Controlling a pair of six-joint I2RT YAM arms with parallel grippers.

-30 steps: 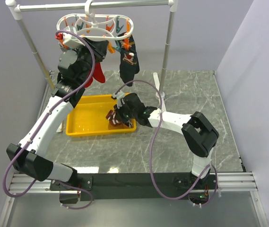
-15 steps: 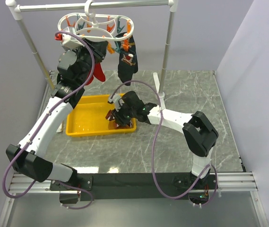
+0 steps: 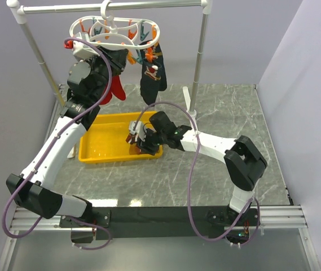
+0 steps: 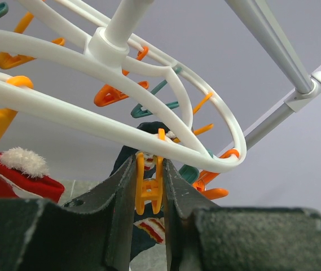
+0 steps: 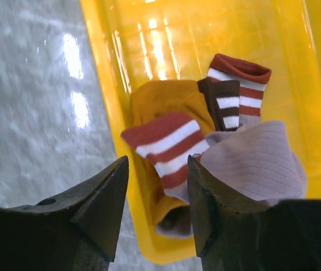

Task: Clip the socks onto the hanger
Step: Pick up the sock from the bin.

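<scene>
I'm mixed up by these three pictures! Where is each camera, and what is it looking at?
Top external: high behind the arms, looking down at the table, hanger and yellow tray; both arms show.
Left wrist: on the left arm, looking up at the hanger; left gripper pinches an orange clothespin.
Right wrist: on the right arm, looking down into the tray at the socks; right gripper open.
Shared: top and left wrist both see the hanger.

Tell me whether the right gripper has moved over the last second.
Yes. The right gripper has edged right, toward the yellow tray's near rim, jaws now open.
</scene>
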